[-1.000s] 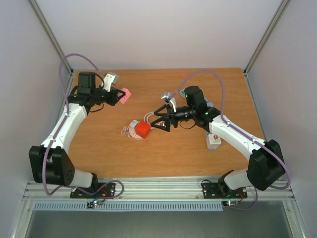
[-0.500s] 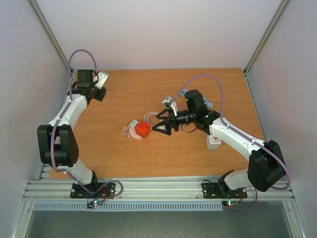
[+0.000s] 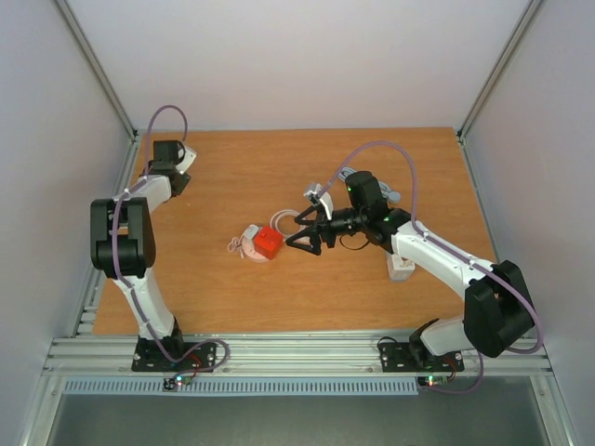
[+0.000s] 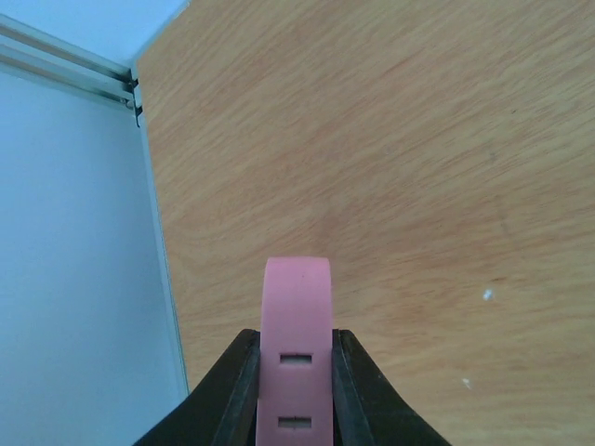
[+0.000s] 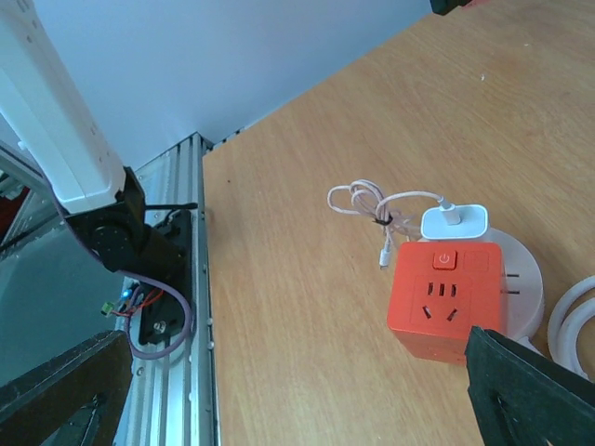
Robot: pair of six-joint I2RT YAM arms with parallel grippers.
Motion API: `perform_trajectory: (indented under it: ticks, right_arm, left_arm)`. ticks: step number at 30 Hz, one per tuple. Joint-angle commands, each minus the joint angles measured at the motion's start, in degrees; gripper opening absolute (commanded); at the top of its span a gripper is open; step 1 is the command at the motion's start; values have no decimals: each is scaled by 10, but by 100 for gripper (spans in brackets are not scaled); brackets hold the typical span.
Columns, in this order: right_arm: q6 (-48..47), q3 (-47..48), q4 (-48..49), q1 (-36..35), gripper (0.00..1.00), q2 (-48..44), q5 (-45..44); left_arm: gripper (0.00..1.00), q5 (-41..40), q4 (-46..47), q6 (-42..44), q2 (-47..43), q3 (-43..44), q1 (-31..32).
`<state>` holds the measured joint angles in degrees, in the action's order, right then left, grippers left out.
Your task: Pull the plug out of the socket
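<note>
Nearest my bases, one small white box (image 3: 402,266) lay under my right forearm. Further out, in the middle of the table (image 3: 279,167), my right claw (image 3: 296,230) stood spread wide and gripped nothing. Its two fingers pointed at the one orange socket cube (image 5: 446,297), just beside it and not touching. One white plug (image 5: 456,221) sat pushed into the cube's far side (far as my right wrist camera saw it), and one thin cord (image 5: 367,200) ran from it into a bundle of loops on the wood. The cube rested on one round white base (image 5: 522,279). Farthest off, by the back left corner, my left claw (image 4: 296,346) was clamped tight on one pink block (image 4: 296,293), with two slots showing in its face.
</note>
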<state>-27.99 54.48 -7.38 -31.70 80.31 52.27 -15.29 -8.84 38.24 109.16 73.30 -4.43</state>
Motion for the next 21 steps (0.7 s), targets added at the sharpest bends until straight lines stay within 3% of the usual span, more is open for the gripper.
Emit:
perform_trajectory:
  ticks: [1, 15, 19, 21]
  right_arm:
    - [-11, -2, 2, 2, 99, 11, -6]
    - [-16, 0, -7, 3, 99, 21, -23]
    - [-16, -1, -4, 3, 98, 24, -19]
    - [-16, -1, -4, 2, 99, 25, -19]
  left_arm:
    - [1, -57, 92, 42, 45, 22, -1]
    - [3, -74, 147, 79, 126, 42, -2]
    - [8, -75, 150, 81, 136, 36, -2]
    - [16, -63, 139, 73, 129, 32, -2]
